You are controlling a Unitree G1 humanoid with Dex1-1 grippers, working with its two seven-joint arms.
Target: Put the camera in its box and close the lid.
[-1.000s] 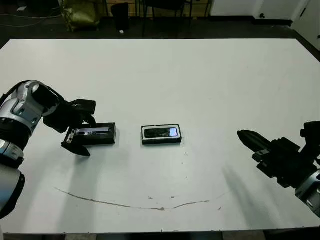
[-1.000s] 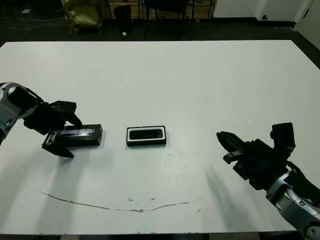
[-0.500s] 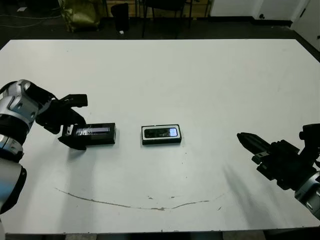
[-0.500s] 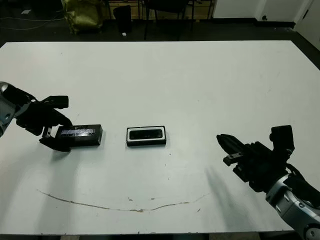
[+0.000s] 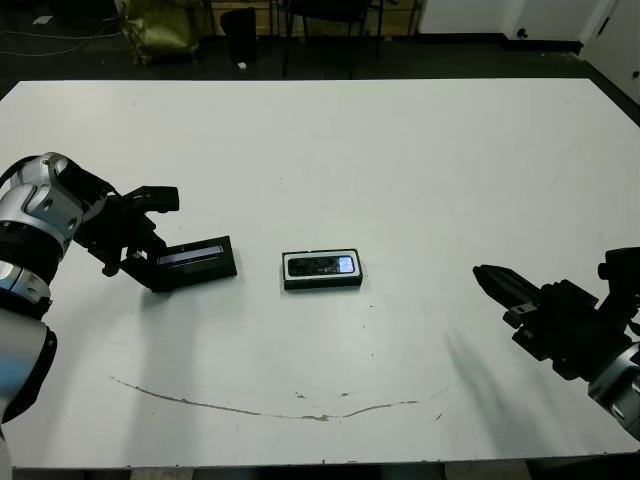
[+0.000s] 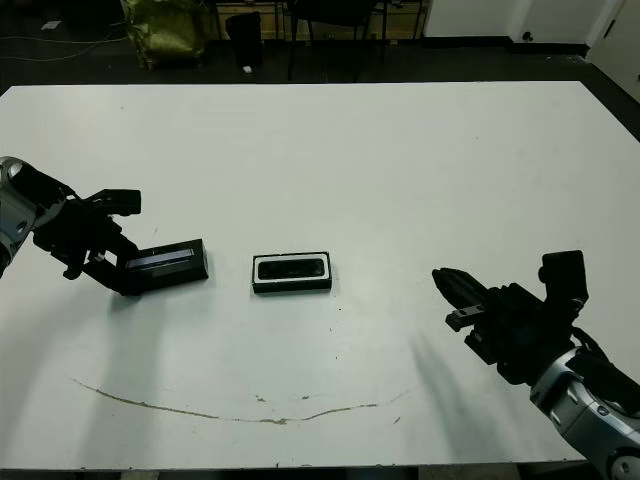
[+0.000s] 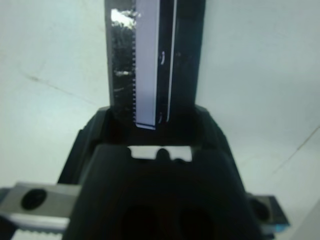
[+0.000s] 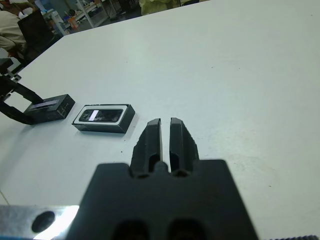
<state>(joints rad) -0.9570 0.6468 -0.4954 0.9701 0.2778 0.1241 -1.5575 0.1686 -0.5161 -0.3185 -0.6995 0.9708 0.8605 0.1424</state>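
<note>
The box (image 5: 322, 284), a shallow black tray with a white lining, sits mid-table. The camera (image 5: 322, 265) lies inside it, its dark front catching a pale bluish reflection. To the left is the lid (image 5: 200, 260), black with a silvery stripe and slightly askew. My left gripper (image 5: 160, 245) is shut on the lid's left end, and the left wrist view shows the lid (image 7: 150, 60) running out from between the fingers. My right gripper (image 5: 485, 272) hovers at the right front, shut and empty, well away from the box (image 8: 102, 125).
A thin brown scuff line (image 5: 300, 405) curves across the table near the front edge. Beyond the table's far edge lie dark floor, chair legs and a yellow bag (image 5: 160, 25). A seated person (image 8: 10, 25) shows in the right wrist view.
The left gripper has drawn in around the lid's left end, and the lid has turned slightly, its right end now farther back. The right arm has barely moved.
</note>
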